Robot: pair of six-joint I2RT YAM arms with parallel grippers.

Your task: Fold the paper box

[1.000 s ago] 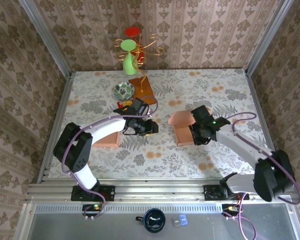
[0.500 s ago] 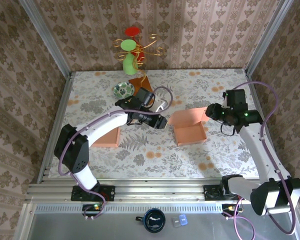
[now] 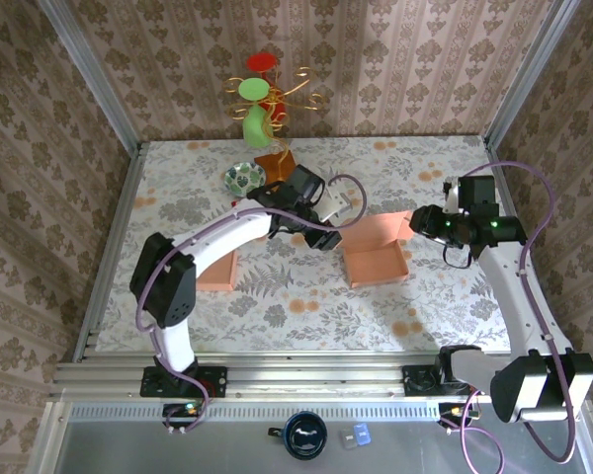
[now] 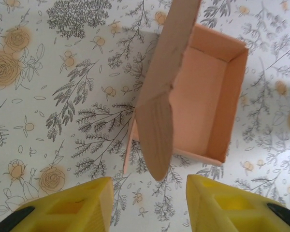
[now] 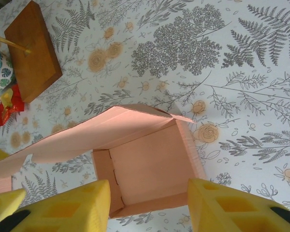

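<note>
Hovering on either side of the pink paper box (image 3: pixel 376 262) on the bench (image 3: pixel 277 308), the left tool (image 4: pixel 149 203) and right tool (image 5: pixel 148 202) are both about half open, gripping nothing.

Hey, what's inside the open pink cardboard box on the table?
The pink cardboard box looks empty: only its bare floor and side walls show. Its raised lid flap hides the floor strip along the hinge side.

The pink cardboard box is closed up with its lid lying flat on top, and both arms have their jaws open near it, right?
Not quite. The box is open, not closed: its lid is raised from one side and you can look straight into the empty inside, which is clearest in the left wrist view. The rest holds: both arms have their jaws open near it.
</note>
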